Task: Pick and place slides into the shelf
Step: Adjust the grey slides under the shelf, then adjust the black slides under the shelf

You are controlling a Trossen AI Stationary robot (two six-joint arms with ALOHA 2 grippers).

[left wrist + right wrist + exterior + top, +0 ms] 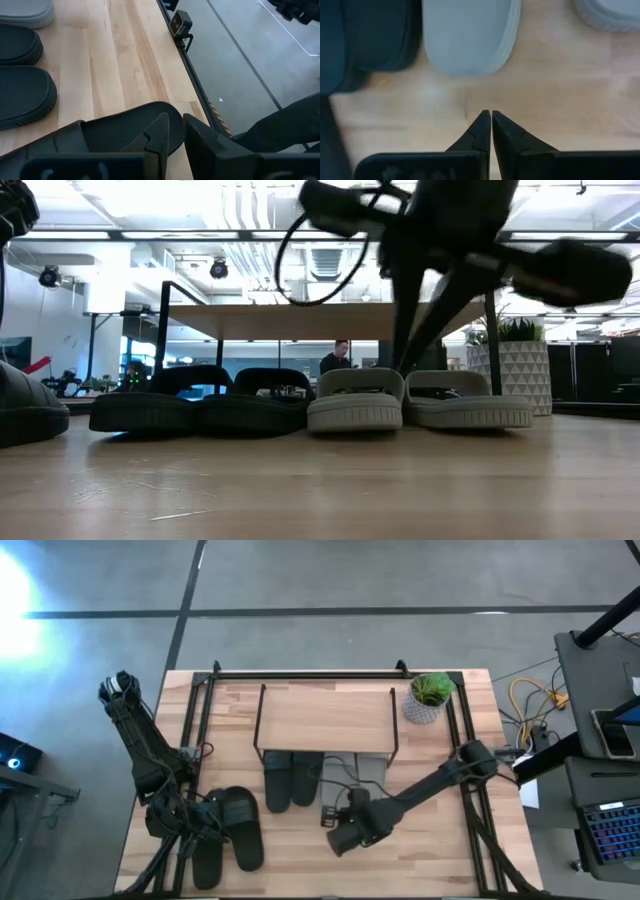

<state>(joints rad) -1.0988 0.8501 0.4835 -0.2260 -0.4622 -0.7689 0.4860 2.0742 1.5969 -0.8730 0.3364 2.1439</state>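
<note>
The left gripper (172,131) sits raised at the near-left corner of the tabletop (440,860), its fingers (159,131) drawn close with only a thin slot between them, above the edge of a black slide (127,129). That slide lies right under and just ahead of the fingers; in the high view its long axis runs roughly front to back, and its mate (208,860) lies just beside it. This arm is plainly the nearer one to the black pair, and I judge the coming move turns on carrying the slide away from the fingers' corner toward the shelf (325,718), which stands farther back at mid-table.

The right gripper (487,125) hovers over bare wood with its fingers pressed together, holding nothing; the heel of a pale grey slide (467,35) lies just ahead of the tips.

Under the shelf the dark olive-green pair (195,402) and the pale grey pair (415,402) stand side by side already. The black slides look soft, matte rubber with a broad strap.
</note>
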